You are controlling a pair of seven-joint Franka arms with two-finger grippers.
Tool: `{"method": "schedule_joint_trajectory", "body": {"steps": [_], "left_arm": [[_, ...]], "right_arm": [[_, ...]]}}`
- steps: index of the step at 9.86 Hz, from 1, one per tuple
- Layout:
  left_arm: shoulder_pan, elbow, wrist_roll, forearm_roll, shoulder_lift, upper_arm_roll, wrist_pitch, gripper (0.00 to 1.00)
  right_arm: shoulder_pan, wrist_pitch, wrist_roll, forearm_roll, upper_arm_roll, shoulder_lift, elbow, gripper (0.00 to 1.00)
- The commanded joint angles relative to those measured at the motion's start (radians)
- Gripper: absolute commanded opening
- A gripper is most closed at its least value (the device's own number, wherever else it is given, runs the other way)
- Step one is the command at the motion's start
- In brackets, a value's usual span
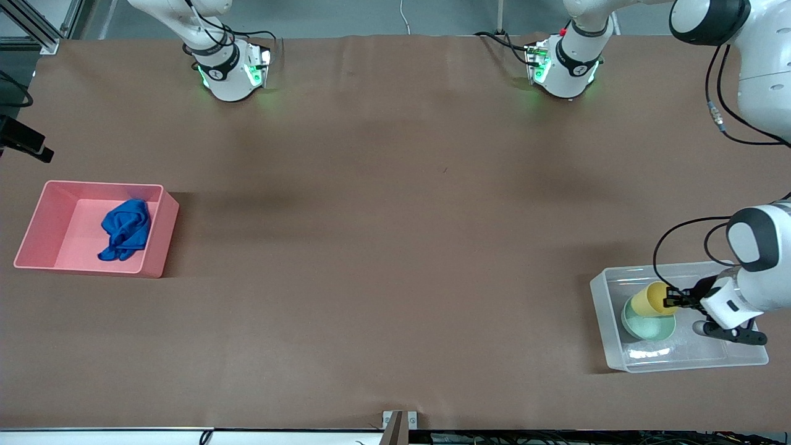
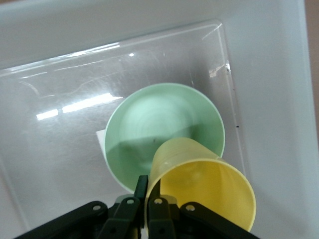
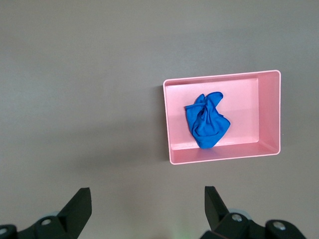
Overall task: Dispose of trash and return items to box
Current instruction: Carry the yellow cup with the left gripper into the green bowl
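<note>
The clear box [image 1: 618, 273] stands at the left arm's end of the table, near the front camera. The mint-green bowl [image 1: 647, 326] sits in it. My left gripper [image 1: 670, 302] is shut on the rim of the yellow cup [image 1: 652, 298] and holds it tilted over the bowl. The left wrist view shows the cup [image 2: 199, 184], the bowl [image 2: 159, 119], the box floor [image 2: 60, 149] and the gripper [image 2: 148, 186]. The blue rag [image 1: 126, 228] lies in the pink tub [image 1: 49, 204]. My right gripper [image 3: 147, 199] is open and empty, high over bare table, with the rag [image 3: 207, 119] in its view.
The pink tub [image 3: 269, 114] stands at the right arm's end of the table. Both arm bases stand along the edge farthest from the front camera. A brown mat covers the table between the two tubs.
</note>
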Motion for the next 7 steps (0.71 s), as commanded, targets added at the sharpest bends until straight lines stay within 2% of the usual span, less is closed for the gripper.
{"method": "schedule_joint_trajectory", "body": {"steps": [1, 3, 4, 5, 6, 7], "left_arm": [[-0.009, 0.024, -0.003, 0.022, 0.066, 0.006, 0.073, 0.0], [-0.009, 0.024, -0.006, 0.022, 0.069, 0.007, 0.085, 0.0], [-0.003, 0.024, -0.006, 0.022, 0.068, 0.007, 0.096, 0.12], [0.002, 0.022, -0.007, 0.022, 0.06, 0.006, 0.105, 0.6], [0.0, 0.022, -0.007, 0.022, 0.048, 0.006, 0.107, 1.0], [0.002, 0.022, -0.006, 0.025, 0.025, 0.004, 0.105, 1.0]], "right_arm": [[-0.002, -0.007, 0.019, 0.017, 0.001, -0.016, -0.011, 1.0], [-0.002, -0.007, 0.019, 0.019, 0.001, -0.014, -0.011, 1.0], [-0.002, -0.007, 0.019, 0.019, 0.001, -0.014, -0.011, 1.0], [-0.002, -0.007, 0.019, 0.019, 0.001, -0.014, -0.011, 1.0], [-0.002, -0.008, 0.018, 0.019, 0.003, -0.014, -0.011, 1.0], [-0.002, -0.018, 0.018, 0.02, 0.003, -0.014, -0.011, 1.0]]}}
